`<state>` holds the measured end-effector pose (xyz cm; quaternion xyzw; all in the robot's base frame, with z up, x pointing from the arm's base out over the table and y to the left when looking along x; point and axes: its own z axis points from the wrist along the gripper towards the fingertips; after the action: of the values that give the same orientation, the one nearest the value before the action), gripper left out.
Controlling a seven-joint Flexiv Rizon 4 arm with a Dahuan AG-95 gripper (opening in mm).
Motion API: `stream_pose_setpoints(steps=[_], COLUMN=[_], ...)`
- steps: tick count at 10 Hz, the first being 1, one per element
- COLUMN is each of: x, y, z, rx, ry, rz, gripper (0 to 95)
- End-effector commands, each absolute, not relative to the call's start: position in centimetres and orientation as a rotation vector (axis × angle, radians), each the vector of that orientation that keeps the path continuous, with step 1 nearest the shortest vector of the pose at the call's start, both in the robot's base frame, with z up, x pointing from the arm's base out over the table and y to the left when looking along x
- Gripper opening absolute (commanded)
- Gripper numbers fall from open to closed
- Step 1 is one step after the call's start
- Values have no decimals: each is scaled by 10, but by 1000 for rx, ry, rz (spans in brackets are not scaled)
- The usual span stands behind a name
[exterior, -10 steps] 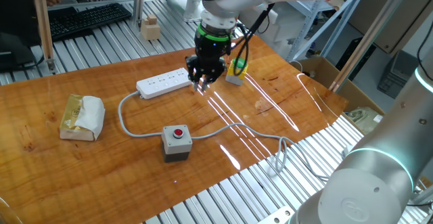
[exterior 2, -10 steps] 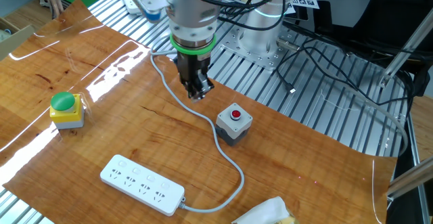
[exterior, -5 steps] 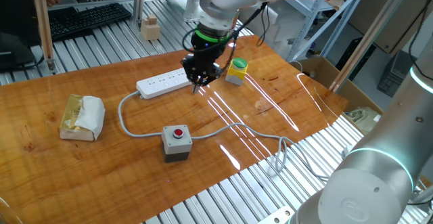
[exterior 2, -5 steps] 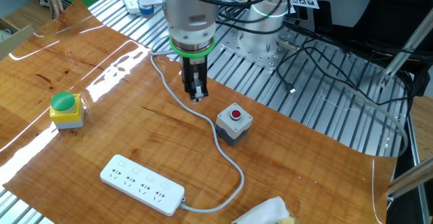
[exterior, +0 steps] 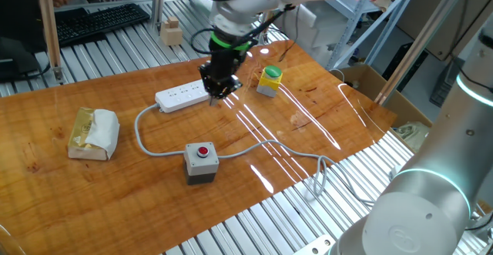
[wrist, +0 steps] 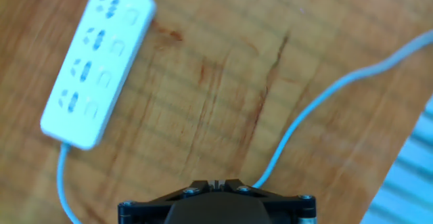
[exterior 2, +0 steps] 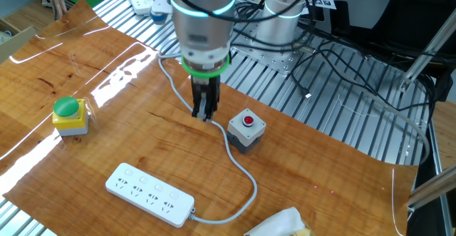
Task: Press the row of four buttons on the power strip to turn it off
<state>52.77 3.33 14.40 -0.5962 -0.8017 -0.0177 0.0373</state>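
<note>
Tool (exterior 2: pixel 205 113): we see it closed, empty, above the tabletop (exterior 2: pixel 107 72). Strip (wrist: pixel 95 65): its buttons (wrist: pixel 110 61) blurred in hand view, indistinct in one fixed view.

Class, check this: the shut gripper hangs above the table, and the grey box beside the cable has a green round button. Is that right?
One thing is wrong. The grey box has a red round button, not green, as the other fixed view shows. The gripper is shut above the table, beside the cable.
</note>
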Motion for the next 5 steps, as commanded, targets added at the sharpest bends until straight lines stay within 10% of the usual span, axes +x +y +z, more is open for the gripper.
stream_pose_setpoints(steps=[1, 5], x=[546, 583], y=[43, 48], z=[140, 126], rx=[-1994, -2089], ry=[-2323, -2222], rz=[-53, -60], gripper=[0, 0])
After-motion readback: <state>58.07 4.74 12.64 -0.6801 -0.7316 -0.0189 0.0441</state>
